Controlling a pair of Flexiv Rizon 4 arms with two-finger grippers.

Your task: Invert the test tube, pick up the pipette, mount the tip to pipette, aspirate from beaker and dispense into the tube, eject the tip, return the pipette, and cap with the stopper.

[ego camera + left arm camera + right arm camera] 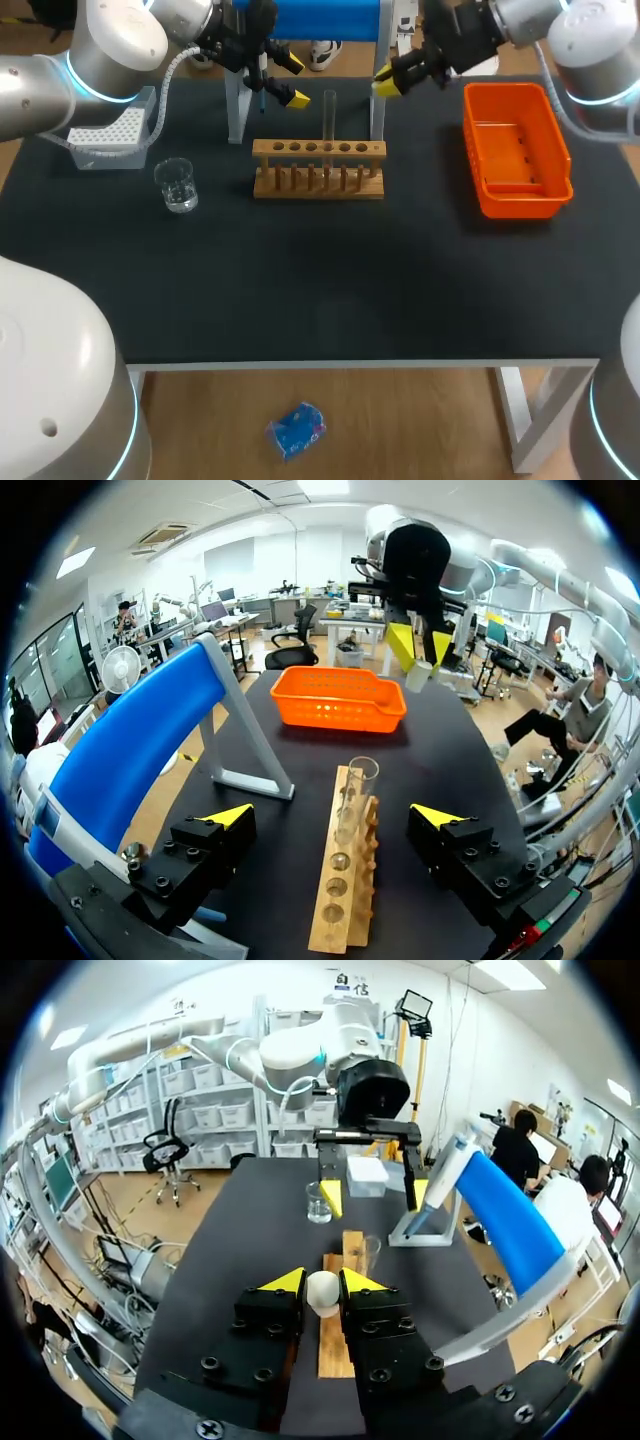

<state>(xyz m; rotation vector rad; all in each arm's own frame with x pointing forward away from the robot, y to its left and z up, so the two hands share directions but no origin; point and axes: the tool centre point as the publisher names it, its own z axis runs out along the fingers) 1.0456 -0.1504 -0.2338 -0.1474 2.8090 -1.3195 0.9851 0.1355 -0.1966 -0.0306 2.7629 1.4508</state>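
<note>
- Table [300, 280]: wooden rack [318, 168] at upper centre of the head view.
- Left claw [296, 80]: spread wide, up-left of the rack.
- Right claw [390, 82]: clamped on white stopper [323, 1293], up-right of the test tube [330, 115].
- Test tube: upright in rack, between both claws.

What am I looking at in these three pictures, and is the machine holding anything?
Two robot arms work at a black table. One picture looks down from above; the two round ones come from a camera on each arm's wrist. On the table stand a wooden rack with one clear glass test tube, a small clear glass beaker, a whitish box of pipette tips and an orange plastic basket. The right gripper pinches a small white stopper. The left gripper is open and empty.
</note>
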